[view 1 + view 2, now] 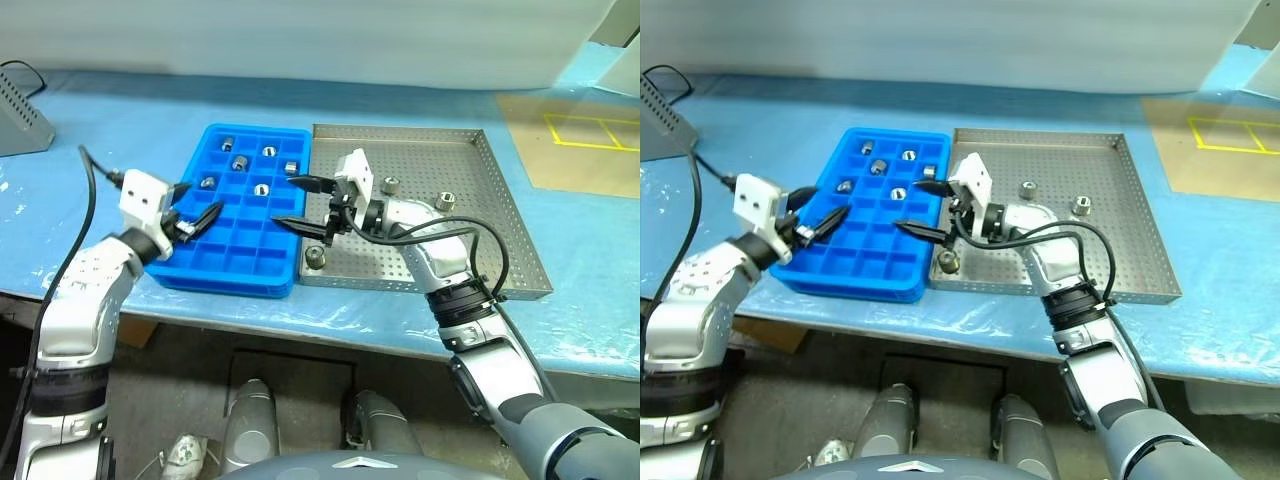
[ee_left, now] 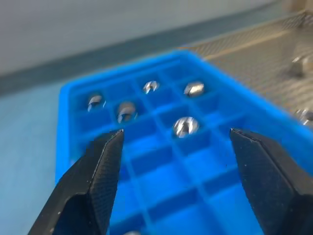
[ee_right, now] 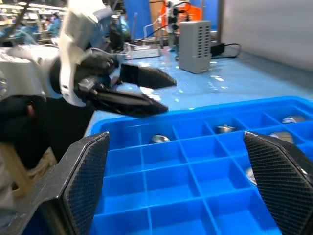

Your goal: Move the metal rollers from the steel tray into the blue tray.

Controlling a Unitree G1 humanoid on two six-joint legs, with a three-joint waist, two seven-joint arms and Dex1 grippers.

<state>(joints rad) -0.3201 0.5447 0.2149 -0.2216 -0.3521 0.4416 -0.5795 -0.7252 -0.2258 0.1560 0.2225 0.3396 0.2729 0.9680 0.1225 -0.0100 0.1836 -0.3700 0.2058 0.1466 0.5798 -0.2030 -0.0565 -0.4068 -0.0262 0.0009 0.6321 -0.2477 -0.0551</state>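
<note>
- left gripper (image 1: 197,221) — we hold it open, empty, over the blue tray (image 1: 262,274)
- right gripper (image 1: 300,204) — open wide, empty, at the trays' shared edge
- metal rollers (image 1: 446,200) — six in blue tray, three left in steel tray (image 1: 520,250)
- risk — our grippers could collide, both crowding one tray

Blue tray (image 1: 236,262): moulded plastic, glossy, smooth walls with soft highlights.
Steel tray (image 1: 500,215): bare metal, perforated floor, dull satin sheen, low folded rim.
Metal rollers (image 1: 240,163): silver-grey metal, some bright and reflective, others duller.
Left gripper (image 1: 196,220) and right gripper (image 1: 296,205): fingers (image 3: 279,171) black, matt, with fine woven-looking texture on faces.
Table cover (image 1: 130,120): light blue sheet, slightly shiny, wrinkled at front edge.
</note>
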